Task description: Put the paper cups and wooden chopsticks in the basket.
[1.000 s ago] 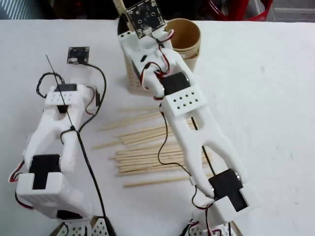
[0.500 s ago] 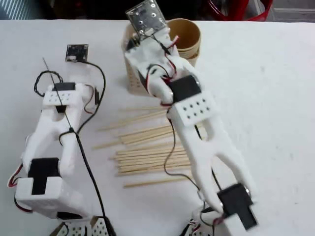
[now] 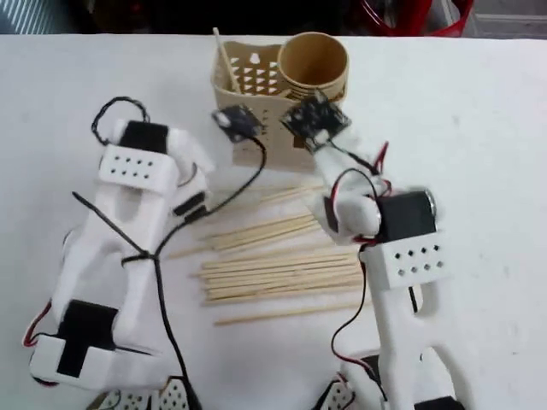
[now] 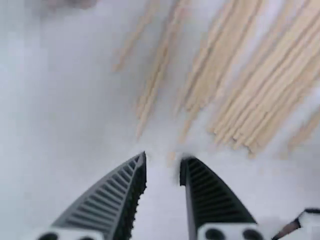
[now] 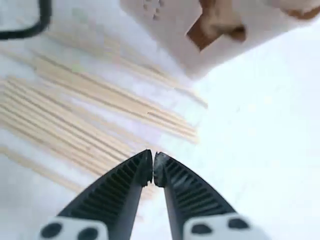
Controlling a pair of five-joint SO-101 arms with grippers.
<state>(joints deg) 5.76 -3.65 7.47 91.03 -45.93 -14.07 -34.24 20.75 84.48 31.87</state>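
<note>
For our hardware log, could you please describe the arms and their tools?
The left arm and right arm are white shells with black motor blocks, perforated plates, red and black cables. The left tool and right tool are dark, ridged and pointed.

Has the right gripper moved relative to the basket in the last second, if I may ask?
Yes. The right gripper has pulled back from over the basket toward the chopsticks.
</note>
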